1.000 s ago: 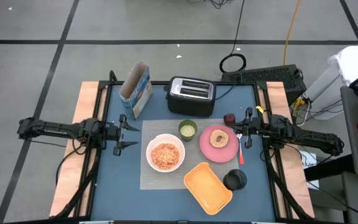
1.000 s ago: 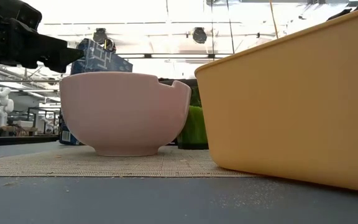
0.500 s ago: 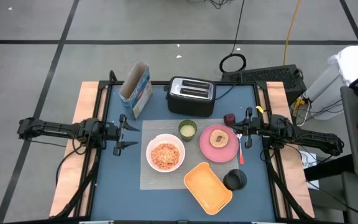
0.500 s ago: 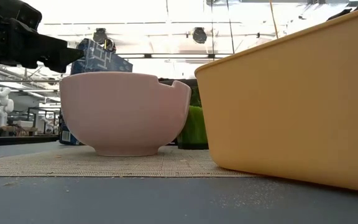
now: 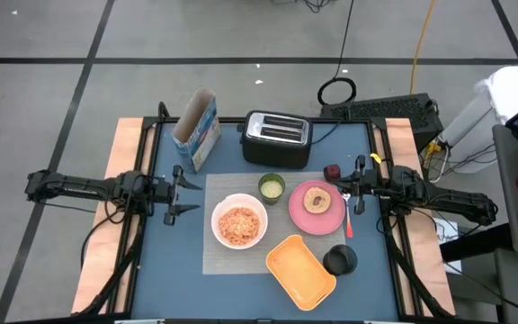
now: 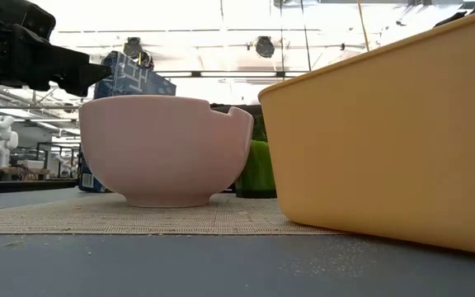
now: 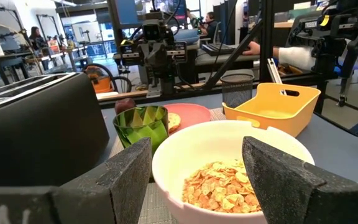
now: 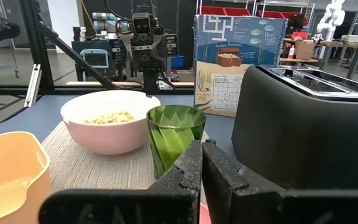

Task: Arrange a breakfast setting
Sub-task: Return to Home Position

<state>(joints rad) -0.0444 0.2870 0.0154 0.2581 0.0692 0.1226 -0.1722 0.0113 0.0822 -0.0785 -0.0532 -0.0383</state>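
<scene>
Left hand [image 5: 187, 189] gapes wide over the blue tabletop [image 5: 176, 256], right hand [image 5: 340, 190] pinched closed, grey floor [image 5: 241, 36] around.

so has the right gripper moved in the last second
No. In the high view the right gripper sits at the same spot beside the pink plate, right of the toaster.

— What lies on the dark blue rectangular worktop [image 5: 174, 270]?
— A grey woven rectangular placemat [image 5: 218, 256] at the middle; behind it a black-and-silver toaster [image 5: 277, 138] and an upright blue cardboard cereal box [image 5: 196, 130]; nearer the front an orange plastic rectangular tray [image 5: 301, 270] overlapping the mat's corner; a black round cup [image 5: 340, 261] just beside the tray.
</scene>
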